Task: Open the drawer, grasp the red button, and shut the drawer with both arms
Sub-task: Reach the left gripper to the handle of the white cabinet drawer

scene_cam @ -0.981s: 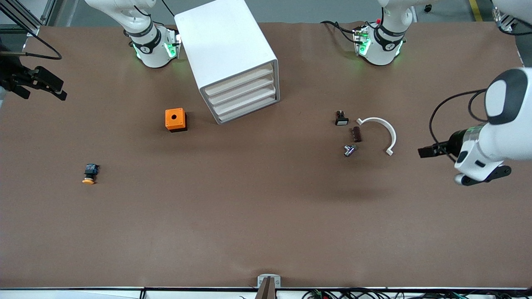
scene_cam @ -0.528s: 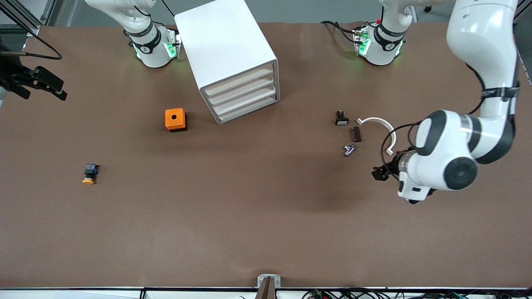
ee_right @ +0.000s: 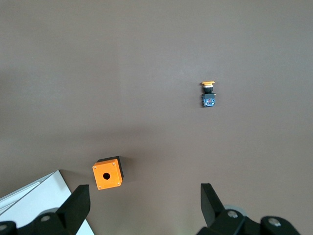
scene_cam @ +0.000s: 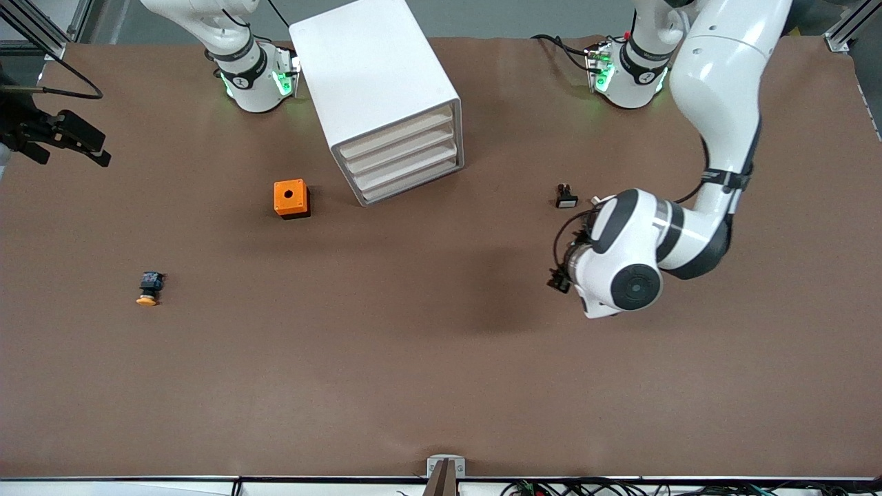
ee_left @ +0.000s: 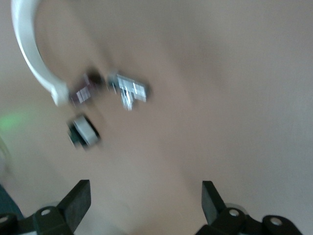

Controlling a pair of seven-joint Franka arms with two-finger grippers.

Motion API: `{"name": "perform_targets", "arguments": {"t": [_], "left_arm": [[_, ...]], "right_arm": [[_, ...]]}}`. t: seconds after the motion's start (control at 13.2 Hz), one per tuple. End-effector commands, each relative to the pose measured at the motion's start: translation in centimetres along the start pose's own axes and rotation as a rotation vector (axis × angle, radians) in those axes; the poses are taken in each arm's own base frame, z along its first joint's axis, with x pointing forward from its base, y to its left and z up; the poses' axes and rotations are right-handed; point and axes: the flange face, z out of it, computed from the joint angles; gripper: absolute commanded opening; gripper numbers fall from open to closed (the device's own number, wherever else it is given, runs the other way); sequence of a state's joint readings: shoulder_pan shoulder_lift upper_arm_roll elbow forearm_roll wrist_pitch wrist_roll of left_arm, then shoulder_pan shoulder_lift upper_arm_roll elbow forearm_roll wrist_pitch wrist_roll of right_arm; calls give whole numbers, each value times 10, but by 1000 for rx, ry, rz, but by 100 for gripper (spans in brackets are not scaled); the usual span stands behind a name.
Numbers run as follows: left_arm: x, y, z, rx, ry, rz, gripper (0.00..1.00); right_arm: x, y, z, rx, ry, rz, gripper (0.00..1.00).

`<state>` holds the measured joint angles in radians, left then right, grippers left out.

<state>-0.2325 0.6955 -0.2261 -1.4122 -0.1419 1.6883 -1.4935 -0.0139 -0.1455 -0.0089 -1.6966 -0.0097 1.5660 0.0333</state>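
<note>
The white cabinet stands near the arms' bases with four alike drawers, all pushed in. No red-capped button shows in any view. My left gripper hangs open and empty over bare table, by a cluster of small parts; in the left wrist view its fingers stand wide apart. My right gripper waits open and empty over the table's edge at the right arm's end; the right wrist view shows nothing between its fingers.
An orange cube with a hole lies beside the cabinet and shows in the right wrist view. An orange-capped button lies nearer the camera. A black-and-white part, white arc and silver part lie by my left arm.
My left arm has swung in from the left arm's end of the table toward the middle and now covers the white arc and small parts. My right arm has not moved.
</note>
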Motion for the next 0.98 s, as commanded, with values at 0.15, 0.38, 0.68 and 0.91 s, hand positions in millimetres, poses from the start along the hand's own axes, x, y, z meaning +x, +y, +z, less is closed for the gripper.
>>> {"name": "perform_targets", "arguments": {"t": [0.15,0.38,0.68,0.91], "left_arm": [[-29,17,24,4,-125,-96,100],[-28,22,41,30,-167,-104,100],[-60,25,62,70,-196,-119,100],[-123,18,79,142,-179,-310,100]], "right_arm": [[3,2,-4,-22,6,-2,100],[3,2,-4,-31,6,-2,100],[6,-1,-1,-31,6,-8,100],[3,-19,6,-31,-20,-31,100]]}}
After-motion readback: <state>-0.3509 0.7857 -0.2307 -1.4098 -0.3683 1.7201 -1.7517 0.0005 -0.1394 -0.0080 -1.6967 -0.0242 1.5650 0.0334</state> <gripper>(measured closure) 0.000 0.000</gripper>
